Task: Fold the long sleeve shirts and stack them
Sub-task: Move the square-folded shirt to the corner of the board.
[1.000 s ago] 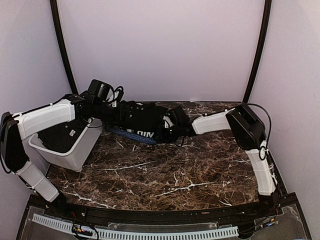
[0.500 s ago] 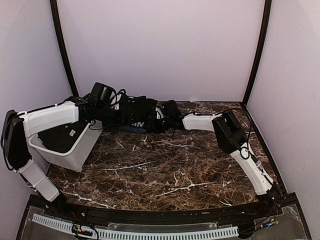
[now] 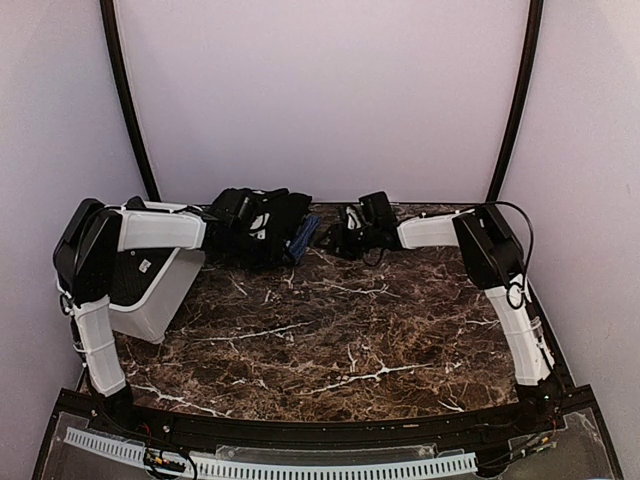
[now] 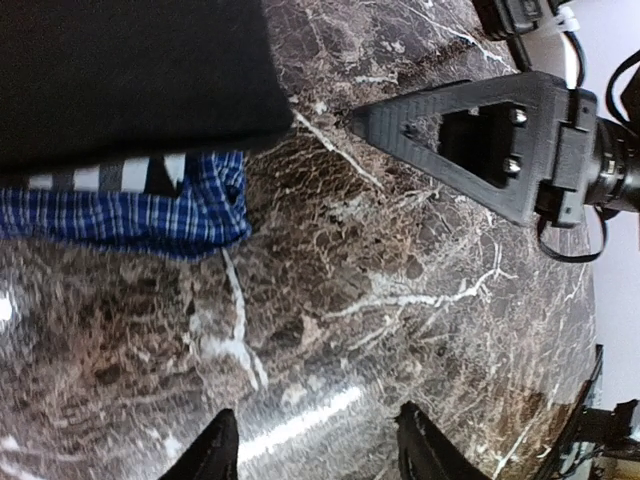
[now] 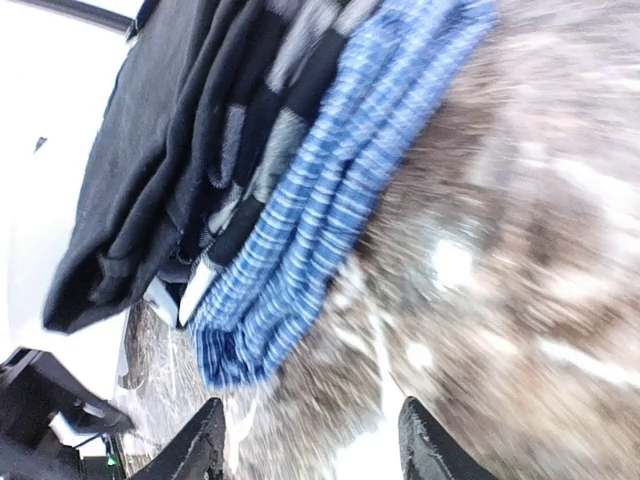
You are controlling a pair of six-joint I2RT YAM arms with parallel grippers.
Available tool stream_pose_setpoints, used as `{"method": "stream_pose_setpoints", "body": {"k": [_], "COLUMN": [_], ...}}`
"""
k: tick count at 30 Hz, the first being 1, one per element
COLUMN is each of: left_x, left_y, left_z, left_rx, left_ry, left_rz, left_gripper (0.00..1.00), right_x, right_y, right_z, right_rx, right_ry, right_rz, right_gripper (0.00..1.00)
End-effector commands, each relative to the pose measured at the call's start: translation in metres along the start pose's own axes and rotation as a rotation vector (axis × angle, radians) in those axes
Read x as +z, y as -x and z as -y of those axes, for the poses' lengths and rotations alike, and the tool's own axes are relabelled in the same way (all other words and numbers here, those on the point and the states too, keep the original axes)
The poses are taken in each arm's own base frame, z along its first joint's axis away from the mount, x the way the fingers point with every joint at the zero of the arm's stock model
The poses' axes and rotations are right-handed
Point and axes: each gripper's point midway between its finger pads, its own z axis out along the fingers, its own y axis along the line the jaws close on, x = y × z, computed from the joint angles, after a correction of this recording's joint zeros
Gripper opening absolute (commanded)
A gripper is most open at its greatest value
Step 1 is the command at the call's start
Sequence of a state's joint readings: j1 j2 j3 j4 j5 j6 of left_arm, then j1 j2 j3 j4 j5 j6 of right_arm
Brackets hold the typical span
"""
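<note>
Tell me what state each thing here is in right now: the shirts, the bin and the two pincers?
Black shirt, folded, lying on top of the checked shirt.
Checked shirt, folded, underneath, its blue edge sticking out.
White bin, at the left side, black cloth inside.
Left pincer, open, empty.
Right pincer, open, empty, facing the shirt pile.

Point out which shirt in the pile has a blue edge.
The checked shirt: black-and-white squares with a blue plaid border. The other shirts stacked with it are plain black.
</note>
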State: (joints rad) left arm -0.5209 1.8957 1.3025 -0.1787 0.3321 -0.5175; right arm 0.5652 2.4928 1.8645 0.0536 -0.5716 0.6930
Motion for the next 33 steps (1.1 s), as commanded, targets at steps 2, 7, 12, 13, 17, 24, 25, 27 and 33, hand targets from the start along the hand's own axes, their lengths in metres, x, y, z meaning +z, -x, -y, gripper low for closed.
{"method": "stream_pose_setpoints", "body": {"k": [2,7,12,13,17,24,25,27,33], "left_x": [0.02,0.046,0.064,0.069,0.077,0.091,0.092,0.093,0.085], "left_y": [0.03,0.038,0.055,0.06,0.079,0.115,0.117,0.123,0.132], "left_z": [0.002,-0.016,-0.018,-0.02,-0.03,-0.056,-0.061,-0.07,-0.088], "left_rx": [0.007,-0.009,-0.023,-0.029,-0.048,-0.072,-0.074,-0.082,-0.102], "left_ry": [-0.001,0.062,0.064,0.079,0.131,0.164,0.172,0.183,0.192], "left_rz": [0.068,0.09,0.128,0.141,0.196,0.229,0.229,0.234,0.239], "left_gripper": [0.47,0.38,0.35,0.34,0.34,0.34,0.34,0.34,0.33], "right_x": [-0.051,-0.083,-0.113,-0.12,-0.14,-0.169,-0.171,-0.176,-0.189], "right_y": [0.02,0.004,-0.005,-0.006,-0.014,-0.036,-0.038,-0.043,-0.055], "right_z": [-0.025,-0.027,-0.039,-0.044,-0.054,-0.053,-0.052,-0.05,-0.046], "right_rx": [-0.052,-0.068,-0.087,-0.092,-0.093,-0.097,-0.096,-0.097,-0.1], "right_ry": [-0.031,-0.083,-0.105,-0.103,-0.102,-0.148,-0.156,-0.169,-0.209], "right_rz": [0.099,0.109,0.135,0.142,0.153,0.161,0.16,0.157,0.159], "right_gripper": [0.55,0.53,0.53,0.53,0.52,0.52,0.52,0.52,0.52]}}
